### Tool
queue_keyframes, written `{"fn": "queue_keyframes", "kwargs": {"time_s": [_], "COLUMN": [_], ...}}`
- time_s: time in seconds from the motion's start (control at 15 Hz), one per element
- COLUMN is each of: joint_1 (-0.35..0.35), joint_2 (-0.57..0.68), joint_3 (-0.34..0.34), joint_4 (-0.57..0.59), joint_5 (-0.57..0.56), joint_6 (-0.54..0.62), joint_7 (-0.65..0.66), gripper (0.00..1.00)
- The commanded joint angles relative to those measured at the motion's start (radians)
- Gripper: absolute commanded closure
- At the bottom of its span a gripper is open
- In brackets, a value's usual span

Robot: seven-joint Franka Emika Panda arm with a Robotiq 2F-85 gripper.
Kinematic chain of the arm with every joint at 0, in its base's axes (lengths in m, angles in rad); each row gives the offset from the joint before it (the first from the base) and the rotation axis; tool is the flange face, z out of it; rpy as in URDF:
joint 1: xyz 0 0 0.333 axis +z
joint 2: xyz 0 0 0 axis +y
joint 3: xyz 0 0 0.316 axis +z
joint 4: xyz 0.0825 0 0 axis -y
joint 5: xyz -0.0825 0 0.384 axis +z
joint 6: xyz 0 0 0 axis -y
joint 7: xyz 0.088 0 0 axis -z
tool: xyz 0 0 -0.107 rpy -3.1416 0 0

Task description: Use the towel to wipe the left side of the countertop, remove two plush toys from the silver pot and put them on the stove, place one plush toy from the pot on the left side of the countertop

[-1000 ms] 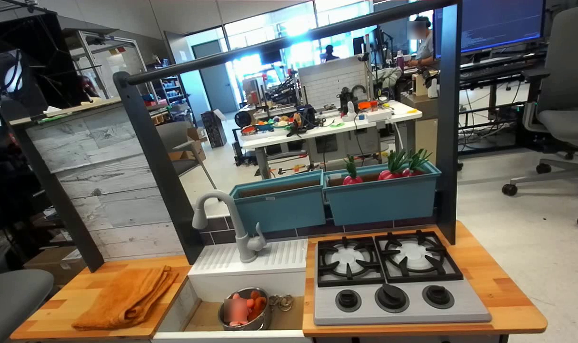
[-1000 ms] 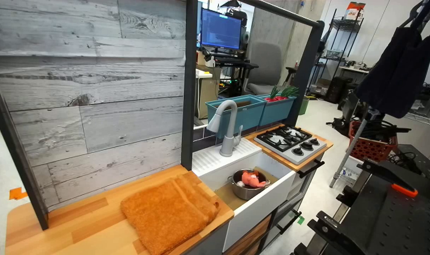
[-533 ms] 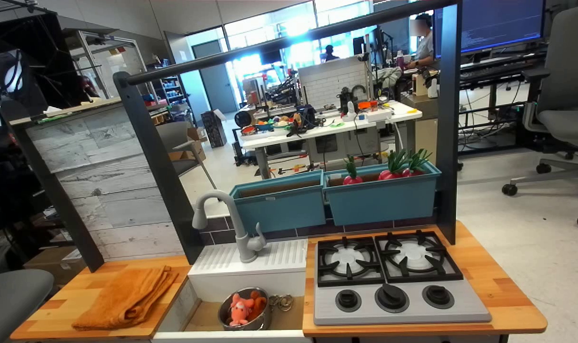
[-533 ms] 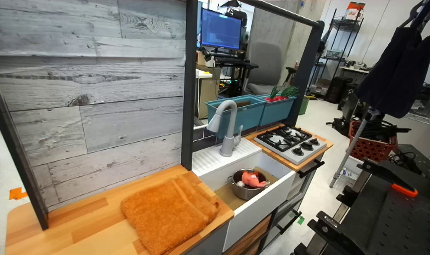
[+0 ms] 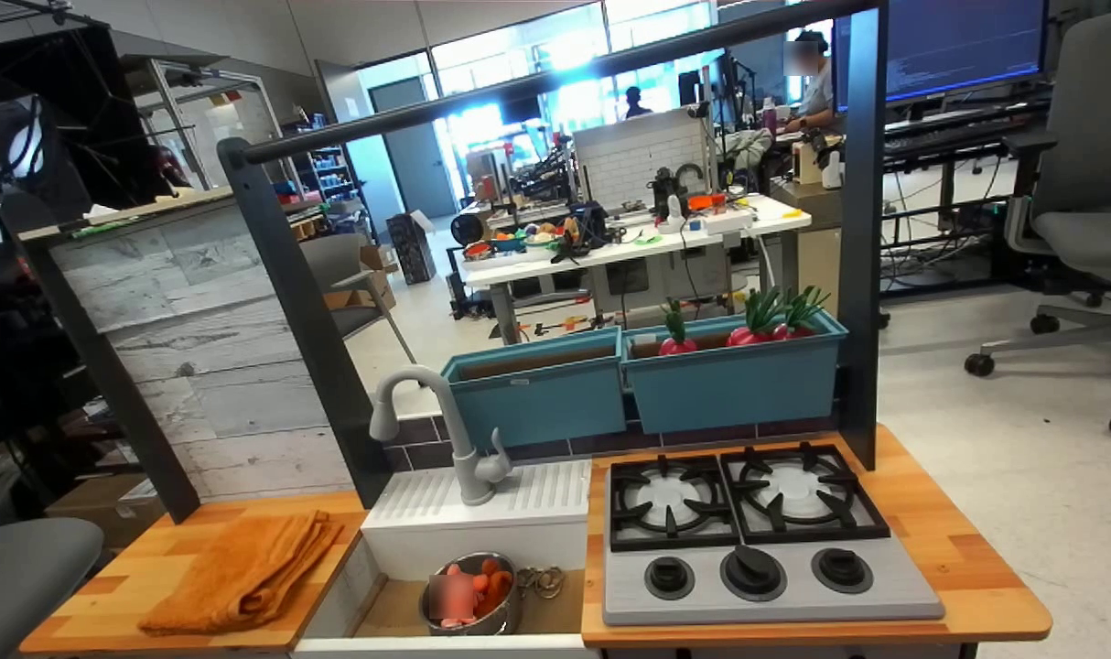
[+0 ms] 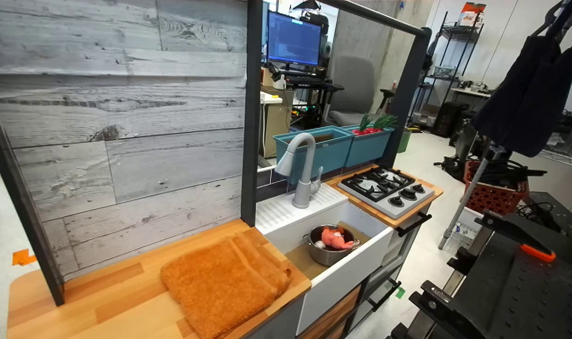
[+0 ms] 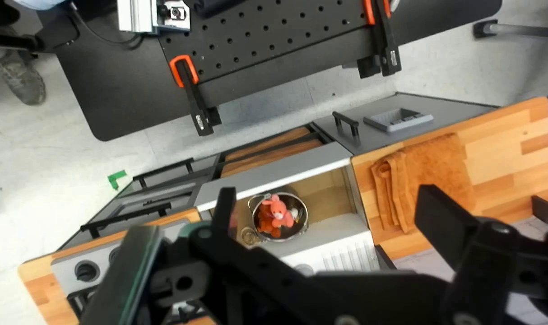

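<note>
My gripper point(image 7: 329, 192) is open and empty in the wrist view, high above the sink; it is out of both exterior views. The silver pot point(image 5: 499, 626) point(image 6: 327, 257) point(image 7: 290, 231) stands in the sink. In it lie a pink-red rabbit toy point(image 7: 279, 213) point(image 6: 335, 239), an orange-brown toy point(image 7: 267, 222) point(image 5: 495, 586) beside it, and a small white lump point(image 7: 294, 213), partly hidden. The folded orange towel point(image 5: 235, 577) point(image 6: 224, 282) point(image 7: 441, 169) lies flat on the left countertop point(image 5: 107, 595) point(image 6: 121, 294) point(image 7: 527, 135). The stove point(image 5: 798, 610) point(image 6: 385, 197) stands on the right, with nothing on its burners.
A grey faucet point(image 5: 469, 471) rises behind the sink point(image 5: 482, 549). Shiny metal rings point(image 5: 544, 583) lie by the pot. Teal planters point(image 5: 537, 403) with radishes hang behind. Dark posts point(image 5: 862, 275) carry a top bar. The robot's black table point(image 7: 265, 85) faces the counter.
</note>
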Motion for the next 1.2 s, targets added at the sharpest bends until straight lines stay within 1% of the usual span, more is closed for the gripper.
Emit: {"fn": "queue_keyframes", "kwargs": {"time_s": [0.0,0.07,0.13,0.27,0.4,0.47,0.53,0.6,0.73,0.8,0.93,1.0,1.07,1.13], "joint_1": [0.005,0.007,0.006,0.008,0.009,0.011,0.012,0.011,0.008,0.013,0.028,0.040,0.052,0.028], "joint_2": [0.263,0.328,0.193,0.297,0.339,0.273,0.256,0.252,0.265,0.270,0.324,0.366,0.400,0.338], "joint_3": [-0.009,-0.011,-0.006,-0.008,-0.009,-0.020,-0.018,-0.014,-0.019,-0.025,-0.036,-0.042,-0.053,-0.032], "joint_4": [0.152,0.195,0.081,0.140,0.171,0.097,0.062,0.024,-0.021,-0.045,-0.062,-0.050,-0.021,-0.058], "joint_5": [-0.005,-0.003,-0.003,-0.003,-0.003,0.057,0.049,0.001,-0.031,-0.010,0.057,0.120,0.225,0.107], "joint_6": [-0.081,-0.109,-0.037,-0.059,-0.066,0.072,0.126,0.202,0.331,0.410,0.578,0.663,0.676,0.610], "joint_7": [-0.027,-0.032,-0.008,-0.014,-0.015,-0.074,-0.094,-0.118,-0.184,-0.221,-0.298,-0.329,-0.335,-0.279], "gripper": [0.00,0.00,0.00,0.00,0.00,0.00,0.00,0.00,0.00,0.00,0.00,0.00,0.00,0.00]}}
